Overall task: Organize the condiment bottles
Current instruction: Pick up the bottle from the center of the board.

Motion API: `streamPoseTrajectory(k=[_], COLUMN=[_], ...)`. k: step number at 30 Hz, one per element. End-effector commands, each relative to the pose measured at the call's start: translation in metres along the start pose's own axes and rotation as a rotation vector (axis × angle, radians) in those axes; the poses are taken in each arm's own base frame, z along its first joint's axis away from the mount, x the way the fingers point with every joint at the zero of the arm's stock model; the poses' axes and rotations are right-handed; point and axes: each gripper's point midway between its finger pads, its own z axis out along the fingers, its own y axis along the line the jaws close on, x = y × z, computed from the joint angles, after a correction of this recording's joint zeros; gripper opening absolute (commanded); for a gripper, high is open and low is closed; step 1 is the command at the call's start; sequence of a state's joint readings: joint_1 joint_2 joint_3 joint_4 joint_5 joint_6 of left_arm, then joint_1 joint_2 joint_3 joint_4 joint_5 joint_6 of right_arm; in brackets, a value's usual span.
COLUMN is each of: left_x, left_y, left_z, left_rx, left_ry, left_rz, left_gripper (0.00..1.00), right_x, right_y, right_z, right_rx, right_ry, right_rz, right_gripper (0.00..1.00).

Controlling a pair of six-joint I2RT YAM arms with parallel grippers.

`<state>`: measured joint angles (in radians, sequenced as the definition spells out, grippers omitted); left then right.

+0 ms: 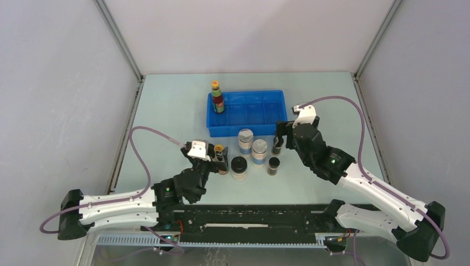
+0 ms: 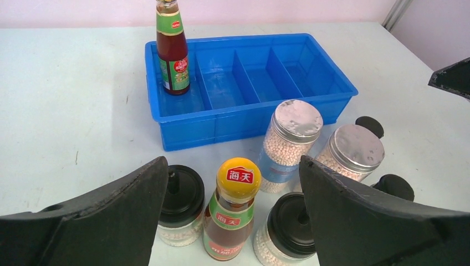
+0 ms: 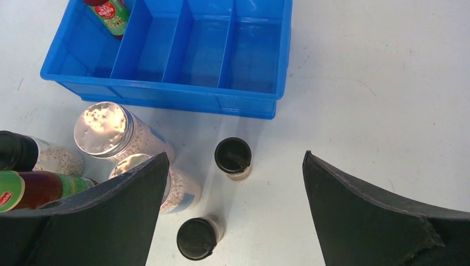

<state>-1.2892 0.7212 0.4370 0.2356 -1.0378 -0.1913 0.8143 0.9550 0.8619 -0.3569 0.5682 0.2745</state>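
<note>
A blue tray with four slots sits on a pale bench. One tall red-labelled bottle stands upright in the tray's leftmost slot. The other three slots hold nothing, so the sorting looks barely begun. The remaining seven bottles cluster on the bench just in front of the tray. The left fingers are spread apart on either side of the second tall bottle, the yellow-capped one, without visibly touching it. They seem placed to close on it and carry it to join its twin. Two black-lidded jars flank that bottle closely, leaving the fingers little room. Two silver-lidded jars stand to its right, in front of the tray. The right fingers are also wide apart and hold nothing, hovering over a tiny dark vial in front of the tray's right end, probably their intended pick. A second vial stands a little farther from the tray
</note>
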Motion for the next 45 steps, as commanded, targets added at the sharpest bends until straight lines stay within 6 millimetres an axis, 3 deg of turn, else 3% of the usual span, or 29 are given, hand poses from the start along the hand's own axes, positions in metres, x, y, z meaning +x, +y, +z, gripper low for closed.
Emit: streamPoseTrajectory(k=[1,10,45], left_x=[0.002,0.009,0.03], left_y=[-0.003,-0.015,-0.004], left_z=[0.002,0.014,0.035], left_rx=[-0.011,-0.005,-0.036], left_ry=[-0.013,0.012,0.03], left_rz=[0.006,0.061,0.04], left_gripper=[0.92,0.95,0.87], right_x=[-0.011,-0.011,-0.009], right_y=[0.0,-0.003,-0.011], right_z=[-0.004,-0.006,-0.005], right_rx=[-0.001,0.006,0.02], right_ry=[-0.047,-0.045,-0.043], right_rz=[0.027,0.036,0.033], right_gripper=[1.0,1.0,1.0])
